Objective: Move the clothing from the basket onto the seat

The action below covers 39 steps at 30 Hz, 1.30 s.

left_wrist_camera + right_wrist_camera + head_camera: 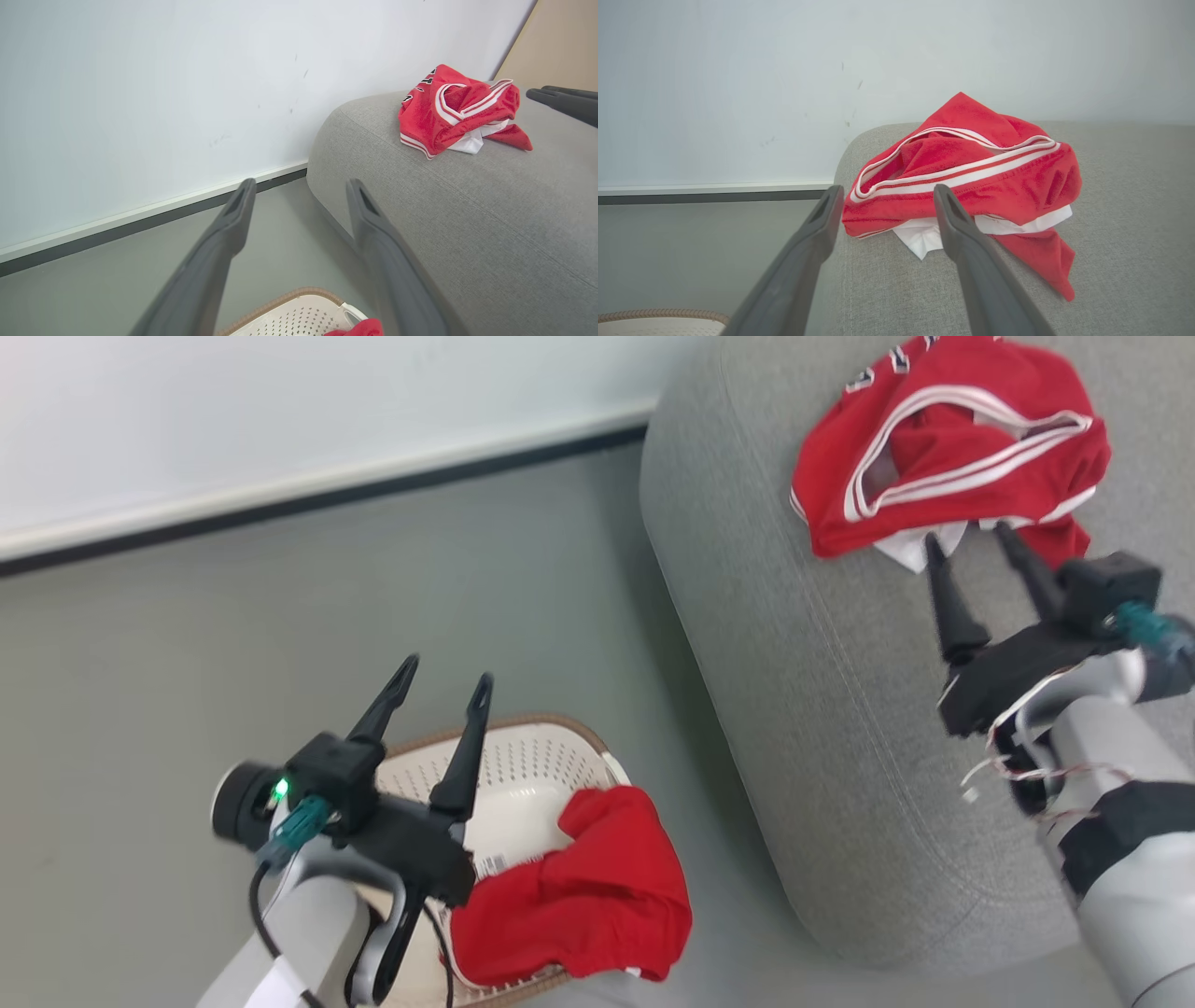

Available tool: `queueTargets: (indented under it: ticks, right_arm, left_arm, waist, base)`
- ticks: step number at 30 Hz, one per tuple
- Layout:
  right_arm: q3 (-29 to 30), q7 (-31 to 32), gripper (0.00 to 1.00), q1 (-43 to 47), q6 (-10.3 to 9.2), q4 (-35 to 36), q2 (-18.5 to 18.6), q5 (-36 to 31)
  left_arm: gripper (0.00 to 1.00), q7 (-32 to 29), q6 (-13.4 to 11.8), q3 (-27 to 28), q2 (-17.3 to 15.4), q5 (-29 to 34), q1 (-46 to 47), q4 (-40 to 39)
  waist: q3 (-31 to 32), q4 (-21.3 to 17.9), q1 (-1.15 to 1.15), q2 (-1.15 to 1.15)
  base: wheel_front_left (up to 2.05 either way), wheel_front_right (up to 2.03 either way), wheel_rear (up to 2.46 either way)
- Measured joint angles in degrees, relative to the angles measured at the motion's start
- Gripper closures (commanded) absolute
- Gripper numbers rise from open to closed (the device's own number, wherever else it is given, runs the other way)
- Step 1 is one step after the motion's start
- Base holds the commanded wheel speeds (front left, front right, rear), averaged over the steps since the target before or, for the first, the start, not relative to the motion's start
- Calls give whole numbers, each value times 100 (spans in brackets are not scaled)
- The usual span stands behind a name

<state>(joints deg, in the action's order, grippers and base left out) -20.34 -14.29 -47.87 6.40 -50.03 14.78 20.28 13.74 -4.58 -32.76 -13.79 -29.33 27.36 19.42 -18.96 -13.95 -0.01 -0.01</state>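
1. The basket point(532, 765), at 6 o'clock in the head view, is half hidden by the left arm point(308, 933) and cut off below.
2. The plain red garment point(579, 896) is draped over its 4 o'clock rim.
3. The striped garment point(943, 457) is laid on the sofa point(822, 709) at 1 o'clock, top cropped.
4. The left gripper point(446, 670) is held over the basket, spread wide, empty.
5. The right gripper point(967, 535), also spread and empty, is pointed at the striped garment.

Bright, even light, soft shadows (head view slightly motion-blurred, wrist views wide-angle).
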Motion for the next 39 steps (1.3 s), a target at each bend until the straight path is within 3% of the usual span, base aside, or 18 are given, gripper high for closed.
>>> queueTargets:
  ticks: [8,17,27,39]
  right_arm:
    - [-119,-1,0,772,9,458,-379,-65]
    - [-231,-1,0,1785,-194,1199,-698,-171]
    - [-33,-1,0,2695,-648,2161,-692,-266]
    - [193,-8,0,3542,-900,2897,-599,-278]
  left_arm:
    - [0,49,-98,415,-19,-286,-781,207]
    - [0,54,-202,904,-99,-338,-1627,27]
    - [0,55,-243,1397,-107,-319,-2342,-377]
    - [0,55,-249,1749,53,-185,-2778,-655]
  waist:
    - [733,277,0,0]
    - [1409,578,0,0]
    - [1912,821,0,0]
    - [2099,992,2,1]
  base:
    - [0,0,0]
    - [0,0,0]
    - [0,0,0]
    - [0,0,0]
